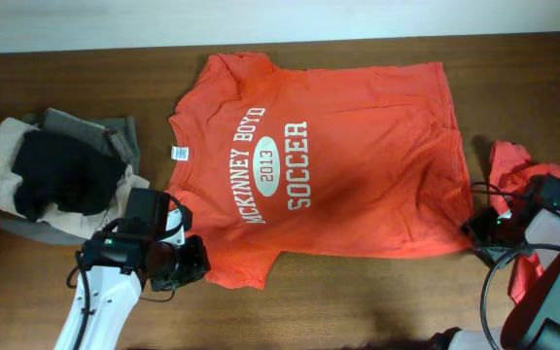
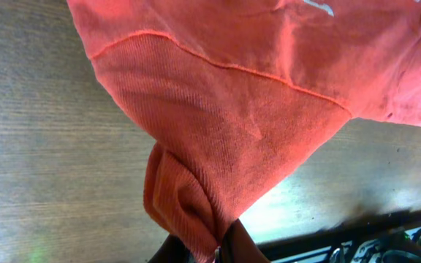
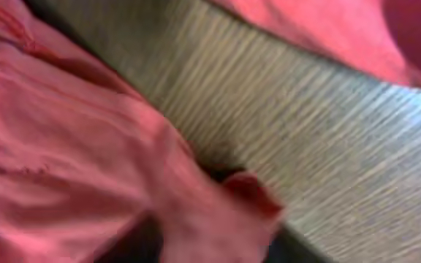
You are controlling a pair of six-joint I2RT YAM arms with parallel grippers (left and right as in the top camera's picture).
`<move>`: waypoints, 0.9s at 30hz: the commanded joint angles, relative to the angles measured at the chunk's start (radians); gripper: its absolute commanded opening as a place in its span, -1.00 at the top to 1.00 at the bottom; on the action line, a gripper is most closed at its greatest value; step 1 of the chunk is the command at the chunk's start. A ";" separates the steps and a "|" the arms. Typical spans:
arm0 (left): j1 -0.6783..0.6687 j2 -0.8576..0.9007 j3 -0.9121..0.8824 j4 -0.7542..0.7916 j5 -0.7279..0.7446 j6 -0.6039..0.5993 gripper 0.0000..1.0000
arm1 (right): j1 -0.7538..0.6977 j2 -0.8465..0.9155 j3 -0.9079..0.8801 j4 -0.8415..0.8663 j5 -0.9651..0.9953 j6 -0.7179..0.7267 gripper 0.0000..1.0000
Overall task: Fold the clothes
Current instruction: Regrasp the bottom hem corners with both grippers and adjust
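Note:
A large orange-red T-shirt [image 1: 358,165] printed "McKinney Boyd 2013 Soccer" lies spread flat across the middle of the table. My left gripper [image 1: 194,261] is at its near-left sleeve. In the left wrist view that sleeve [image 2: 218,146] is bunched and pinched between the shut fingers of the left gripper [image 2: 214,252]. My right gripper [image 1: 474,228] is at the shirt's near-right hem corner. The right wrist view is blurred, but red cloth [image 3: 86,146] fills the gap between the fingers of the right gripper [image 3: 210,245]. A second red garment [image 1: 523,170] lies crumpled at the right.
A heap of beige, black and grey clothes [image 1: 56,170] sits at the left, close to my left arm. Bare wooden table [image 1: 358,301] shows along the near edge between the two arms.

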 commanded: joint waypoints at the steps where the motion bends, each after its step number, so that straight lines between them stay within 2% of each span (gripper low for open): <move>1: -0.001 -0.014 0.014 -0.002 -0.015 0.008 0.81 | -0.001 0.025 -0.029 -0.021 -0.020 0.016 0.90; 7: 0.000 -0.050 0.014 -0.006 -0.015 0.011 0.85 | -0.001 -0.058 0.013 -0.155 -0.018 -0.015 0.92; 19: 0.000 -0.297 0.015 -0.135 -0.055 -0.003 0.84 | 0.001 -0.537 0.129 -0.464 0.018 -0.041 0.92; 22: 0.000 -0.323 0.015 -0.118 -0.099 -0.003 0.81 | 0.001 -0.577 0.130 -0.485 0.017 -0.040 0.92; 27: 0.000 -0.289 0.015 -0.054 -0.147 0.001 0.75 | 0.002 -0.528 0.130 -0.496 0.016 -0.042 0.92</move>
